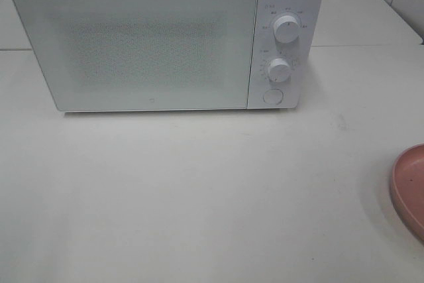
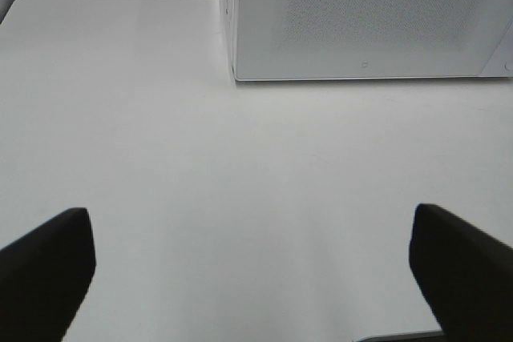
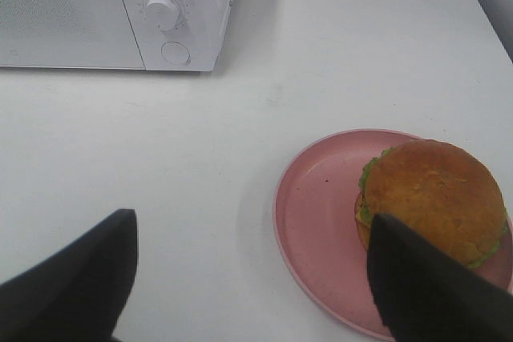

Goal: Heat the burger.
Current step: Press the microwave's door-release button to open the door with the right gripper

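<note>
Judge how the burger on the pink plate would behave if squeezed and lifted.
The burger looks layered, lettuce frilling out under the top, so it may shear apart if squeezed. Its domed top could let a grip slip. It sits toward one edge of the pink plate, so a push might shift the plate too.

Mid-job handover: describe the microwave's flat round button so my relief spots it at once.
Start at the white microwave at the back of the table; its controls run down the strip right of the door. Below the two knobs sits the button, lowest of three and the only one lying flat, not a raised dial.
</note>
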`<action>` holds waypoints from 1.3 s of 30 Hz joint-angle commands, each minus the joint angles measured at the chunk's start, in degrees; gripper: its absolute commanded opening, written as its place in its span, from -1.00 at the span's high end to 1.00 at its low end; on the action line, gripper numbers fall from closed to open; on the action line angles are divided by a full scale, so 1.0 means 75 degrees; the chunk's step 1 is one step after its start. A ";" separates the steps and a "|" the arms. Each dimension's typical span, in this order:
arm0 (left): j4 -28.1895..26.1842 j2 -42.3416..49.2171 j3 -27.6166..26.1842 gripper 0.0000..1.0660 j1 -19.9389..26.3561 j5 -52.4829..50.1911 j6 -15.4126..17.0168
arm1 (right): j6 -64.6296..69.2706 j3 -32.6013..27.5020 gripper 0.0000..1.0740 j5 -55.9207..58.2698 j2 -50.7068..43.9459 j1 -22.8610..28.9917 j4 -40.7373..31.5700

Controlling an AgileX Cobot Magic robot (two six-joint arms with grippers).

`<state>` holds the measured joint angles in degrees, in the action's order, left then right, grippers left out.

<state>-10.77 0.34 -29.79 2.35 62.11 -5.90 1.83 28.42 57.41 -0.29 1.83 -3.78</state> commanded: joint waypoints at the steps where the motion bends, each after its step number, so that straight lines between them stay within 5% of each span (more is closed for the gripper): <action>1: -0.0008 0.0168 0.0015 -0.87 -0.0015 -0.0069 -0.0008 | -0.0061 -0.0008 -0.42 -0.0092 -0.0191 -0.0031 -0.0023; 39: -0.0008 0.0168 0.0015 -0.87 -0.0015 -0.0069 -0.0008 | -0.0076 0.0153 -0.42 -0.3033 0.2911 -0.0031 -0.0596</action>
<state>-10.77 0.34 -29.79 2.35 62.11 -5.90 1.89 29.22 36.15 21.20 1.83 -8.19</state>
